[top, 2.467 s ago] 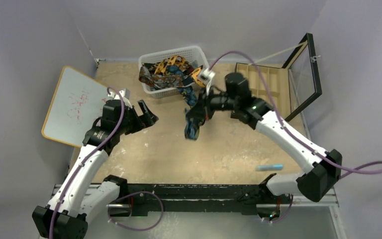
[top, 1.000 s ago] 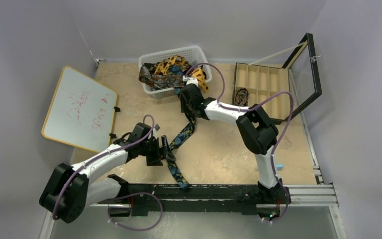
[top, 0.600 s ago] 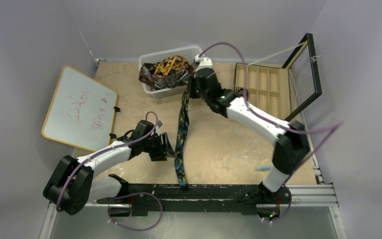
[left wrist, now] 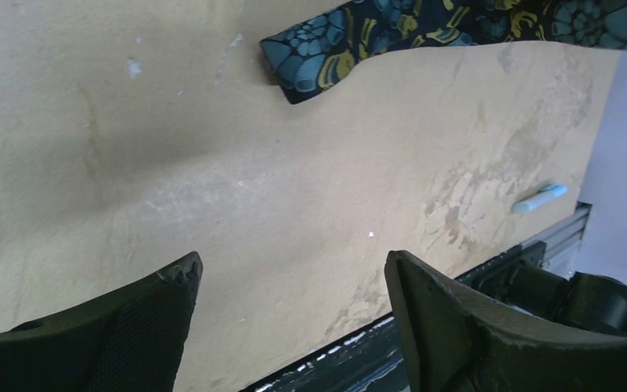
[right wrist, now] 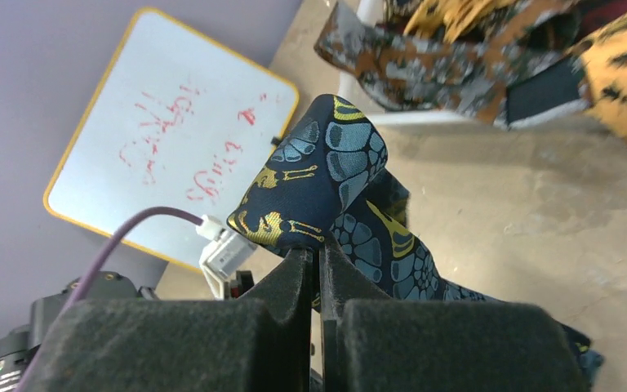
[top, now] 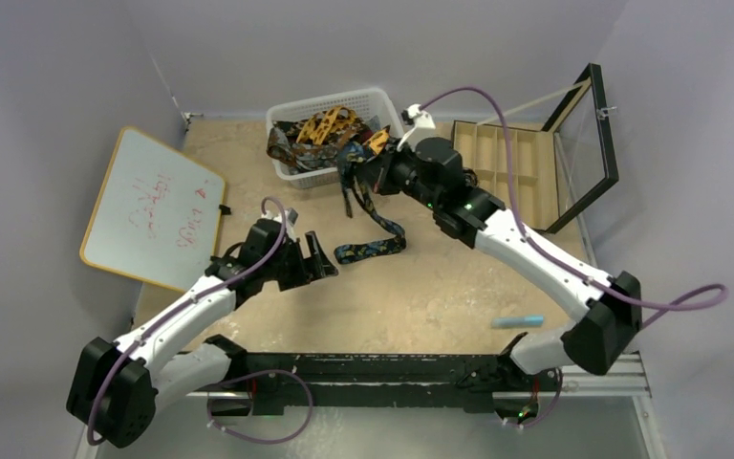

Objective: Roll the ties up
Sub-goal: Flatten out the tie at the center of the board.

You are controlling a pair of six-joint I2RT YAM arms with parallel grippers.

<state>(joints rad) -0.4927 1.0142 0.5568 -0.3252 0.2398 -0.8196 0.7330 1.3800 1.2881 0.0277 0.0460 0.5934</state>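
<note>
Right wrist view: the right claw (right wrist: 318, 265) is pressed together on a folded bend of the navy tie (right wrist: 326, 180), a grip too small to make out from above.
From the top view, the tie's blue-and-gold printed fabric hangs from that claw just in front of the white mesh basket (top: 306, 175) and curls onto the sandy tabletop (top: 420, 287). Its end lies just beside the left claw (left wrist: 290, 278), which is spread and empty. Orange-yellow and brown ties (top: 323, 127) heap in the basket. A whiteboard (top: 148, 206) with red scribble lies to the left, and a pale blue stick (top: 517, 320) lies near the front rail.
</note>
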